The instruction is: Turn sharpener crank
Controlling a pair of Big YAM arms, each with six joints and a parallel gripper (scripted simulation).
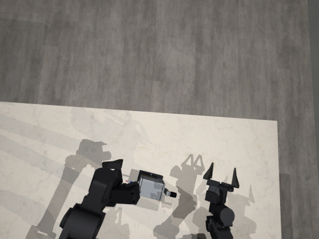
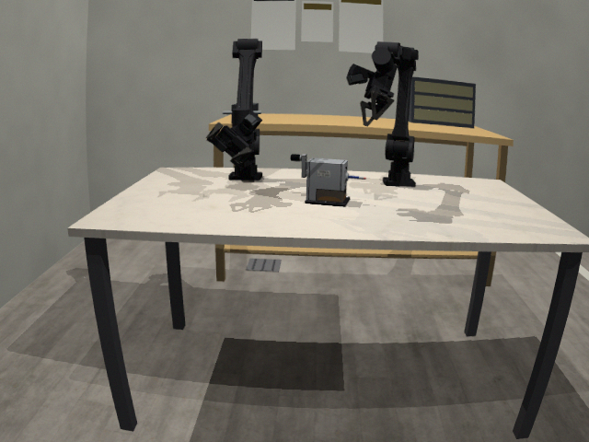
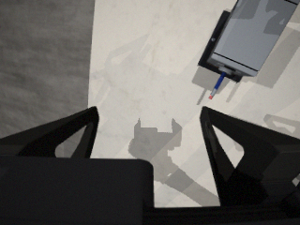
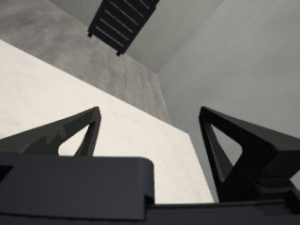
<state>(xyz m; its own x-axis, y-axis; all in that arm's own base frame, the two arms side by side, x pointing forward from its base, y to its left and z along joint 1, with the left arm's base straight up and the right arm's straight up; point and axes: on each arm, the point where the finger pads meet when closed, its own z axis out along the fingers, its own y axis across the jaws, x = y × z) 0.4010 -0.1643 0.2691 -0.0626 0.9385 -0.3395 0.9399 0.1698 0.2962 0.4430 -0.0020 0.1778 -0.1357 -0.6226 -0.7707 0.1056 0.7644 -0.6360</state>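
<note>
The grey sharpener [image 1: 152, 188] [image 2: 326, 166] [image 3: 255, 35] stands upright on the table. Its crank arm [image 2: 304, 167] points up, with the black knob [image 1: 172, 194] [image 2: 295, 157] at the top, on the side facing the right arm. A blue pencil [image 2: 354, 177] [image 3: 217, 84] sticks out of the opposite side. My left gripper [image 3: 149, 112] is open and empty, high above the table on the pencil side. My right gripper [image 1: 223, 165] [image 4: 150, 112] is open and empty, off to the crank side and apart from the knob. The sharpener and crank are out of the right wrist view.
The pale table [image 1: 232, 139] [image 2: 190, 218] [image 4: 136, 141] has its far edge beyond the sharpener and a side edge beyond the right gripper. A wooden bench [image 2: 332, 124] with a panel [image 2: 443, 102] stands behind the arms. A dark slatted object [image 4: 123, 23] shows in the right wrist view.
</note>
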